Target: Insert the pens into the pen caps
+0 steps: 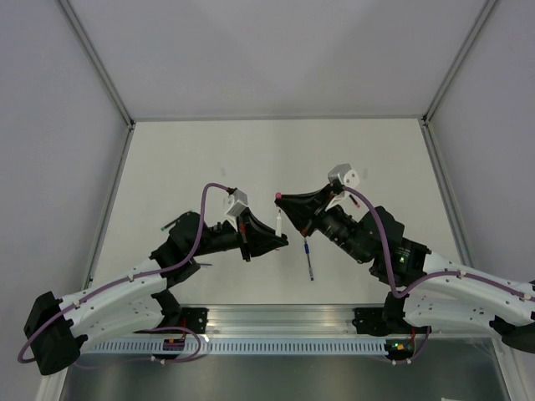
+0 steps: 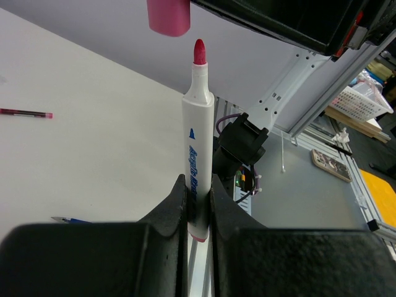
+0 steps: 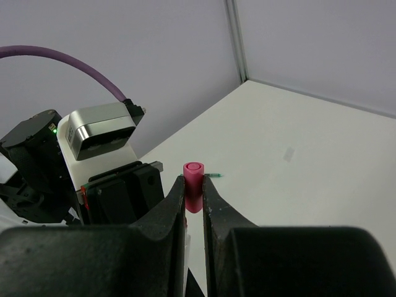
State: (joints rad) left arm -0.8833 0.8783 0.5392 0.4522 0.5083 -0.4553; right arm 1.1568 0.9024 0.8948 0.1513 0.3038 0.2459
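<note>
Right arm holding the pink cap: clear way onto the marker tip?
Likely yes. The cap in the right gripper sits just above the red tip of the marker, slightly to one side, nothing between. The left gripper clamps the marker.

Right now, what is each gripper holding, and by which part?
The left gripper holds the white pen by its lower barrel, red tip up. The right gripper pinches the pink cap by its lower sides.
</note>
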